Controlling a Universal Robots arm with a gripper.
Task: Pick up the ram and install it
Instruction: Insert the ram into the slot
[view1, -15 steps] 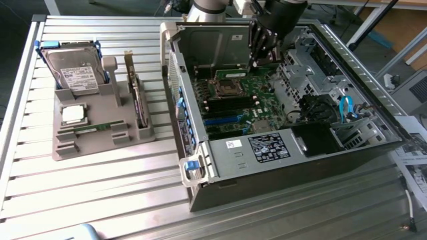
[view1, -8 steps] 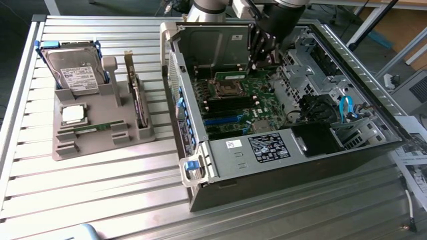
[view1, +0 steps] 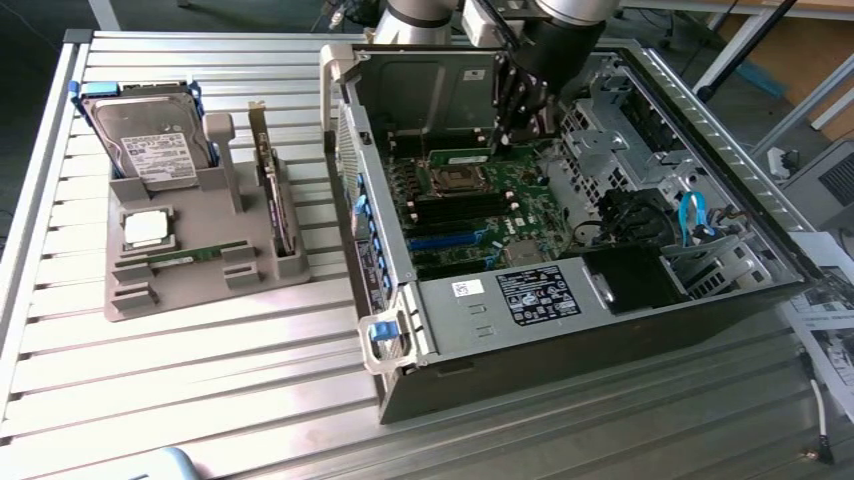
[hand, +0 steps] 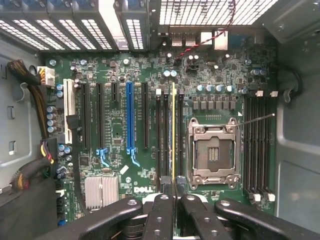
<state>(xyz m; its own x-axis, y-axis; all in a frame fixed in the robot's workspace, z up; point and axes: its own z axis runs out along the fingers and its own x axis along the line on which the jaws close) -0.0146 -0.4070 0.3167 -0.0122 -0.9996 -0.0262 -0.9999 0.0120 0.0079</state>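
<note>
Ram edge-on, tight in the tool, among memory slots beside processor socket

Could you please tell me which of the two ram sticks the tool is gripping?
The ram seen edge-on, clamped in the tool above the motherboard; the other ram lies flat in the grey tray.

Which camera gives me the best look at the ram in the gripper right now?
The wrist view: the ram sits edge-on in the shut gripper, over the black memory slots beside the processor socket. In the exterior view the gripper hangs inside the computer case, and the ram can be made out as a green strip.
</note>
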